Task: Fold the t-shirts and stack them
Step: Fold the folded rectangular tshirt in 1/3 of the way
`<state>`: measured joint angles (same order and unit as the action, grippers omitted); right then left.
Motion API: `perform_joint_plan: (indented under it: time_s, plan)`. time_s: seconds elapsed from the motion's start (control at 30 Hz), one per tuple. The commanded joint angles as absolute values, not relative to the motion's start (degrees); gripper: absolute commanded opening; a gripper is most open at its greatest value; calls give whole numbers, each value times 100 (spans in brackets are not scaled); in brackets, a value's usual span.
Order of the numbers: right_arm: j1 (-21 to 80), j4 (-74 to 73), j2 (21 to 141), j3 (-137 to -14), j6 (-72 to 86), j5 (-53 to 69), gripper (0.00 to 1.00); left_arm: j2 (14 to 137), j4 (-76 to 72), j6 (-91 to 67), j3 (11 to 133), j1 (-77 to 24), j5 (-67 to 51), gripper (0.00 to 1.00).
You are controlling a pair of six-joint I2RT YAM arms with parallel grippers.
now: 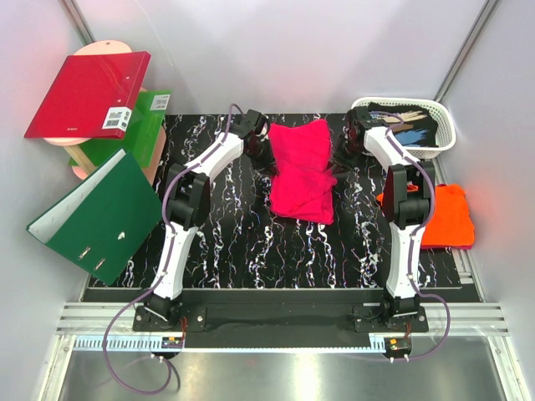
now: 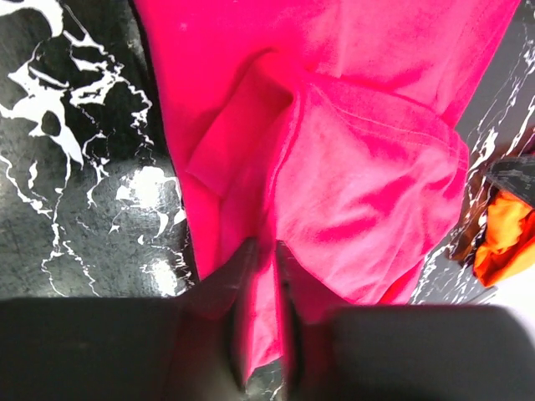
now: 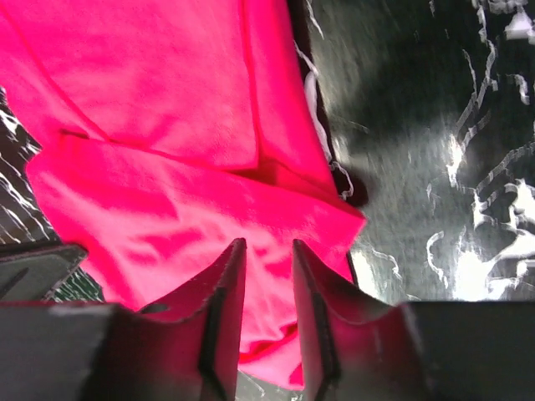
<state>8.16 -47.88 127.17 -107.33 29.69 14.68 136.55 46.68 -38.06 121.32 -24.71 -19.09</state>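
The magenta-pink t-shirt (image 1: pixel 301 171) lies partly folded on the black marbled mat (image 1: pixel 226 242), between my two arms. My left gripper (image 1: pixel 261 152) is at its far left edge. In the left wrist view its jaws (image 2: pixel 266 244) are nearly closed with pink cloth (image 2: pixel 368 167) pinched between them. My right gripper (image 1: pixel 347 150) is at the far right edge. In the right wrist view its jaws (image 3: pixel 269 242) stand narrowly apart with pink cloth (image 3: pixel 167 200) between them. The orange t-shirt (image 1: pixel 447 215) lies folded at the right, behind the right arm; a bit of it also shows in the left wrist view (image 2: pixel 506 238).
A white basket (image 1: pixel 447 125) with dark items stands at the back right. A red binder (image 1: pixel 88 93) and a green box (image 1: pixel 142 125) sit on a stand at the back left. A green binder (image 1: pixel 99 213) leans at the left mat edge.
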Motion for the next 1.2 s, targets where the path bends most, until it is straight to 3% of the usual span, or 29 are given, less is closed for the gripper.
perform_joint_plan:
  time_s: [0.0,0.1,0.17,0.3,0.6,0.67,0.8,0.83,0.93,1.17]
  plan:
    - [791,-4781,12981,-11109,2944,1670,32,13658,4526,-3849,12401,-2452,-2048,4]
    - [782,-4807,12911,-11074,2971,1626,31,13632,4535,-3841,12384,-2452,-2039,0]
    - [765,-5062,12876,-11092,2988,1477,39,13623,4526,-3832,12375,-2452,-2013,0]
    - [633,-5273,12631,-10697,2971,1380,64,13640,4518,-3841,12384,-2443,-2030,0]
    - [536,-5177,12524,-10397,3023,1494,65,13650,4509,-3797,12252,-2452,-2074,1]
    - [536,-5072,12577,-10406,3050,1520,63,13641,4509,-3788,12217,-2452,-2066,0]
    - [545,-4817,12709,-10433,3164,1818,35,13597,4509,-3744,12164,-2443,-2022,0]
    - [536,-4660,12735,-10415,3199,1898,22,13588,4517,-3744,12155,-2443,-2021,0]
    - [536,-4474,12779,-10441,3208,2100,8,13562,4517,-3727,12147,-2443,-2022,0]
    - [536,-4166,12481,-10433,3120,2171,2,13439,4517,-3683,12024,-2400,-1942,0]
